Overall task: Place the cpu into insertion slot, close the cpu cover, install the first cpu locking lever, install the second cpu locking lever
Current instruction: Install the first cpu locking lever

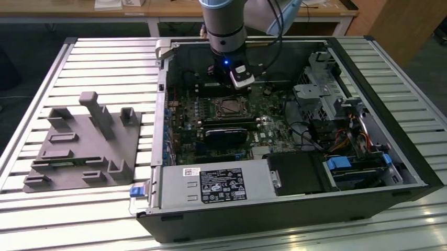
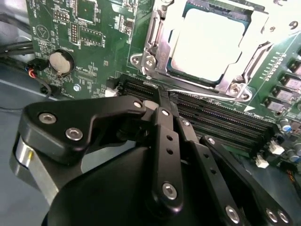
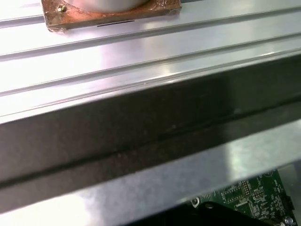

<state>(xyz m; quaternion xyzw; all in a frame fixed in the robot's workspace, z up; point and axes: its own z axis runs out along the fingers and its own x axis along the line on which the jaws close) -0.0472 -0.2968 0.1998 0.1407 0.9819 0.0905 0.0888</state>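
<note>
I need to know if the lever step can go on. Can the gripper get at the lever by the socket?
Probably yes. The gripper sits right at the thin metal lever along the cpu cover edge, with nothing between them; only memory slots lie below.

Slatted metal table (image 1: 63, 73) carries open computer case (image 1: 279, 209); grey moulded fixture (image 1: 80, 144) lies beside case

Ribbed aluminium worktable (image 1: 63, 68); wooden bench (image 1: 84, 10) behind; dark floor (image 1: 14, 68).

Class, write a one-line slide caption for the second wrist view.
Black gripper poised beside the socket, where the cpu sits under its closed metal cover.
</note>
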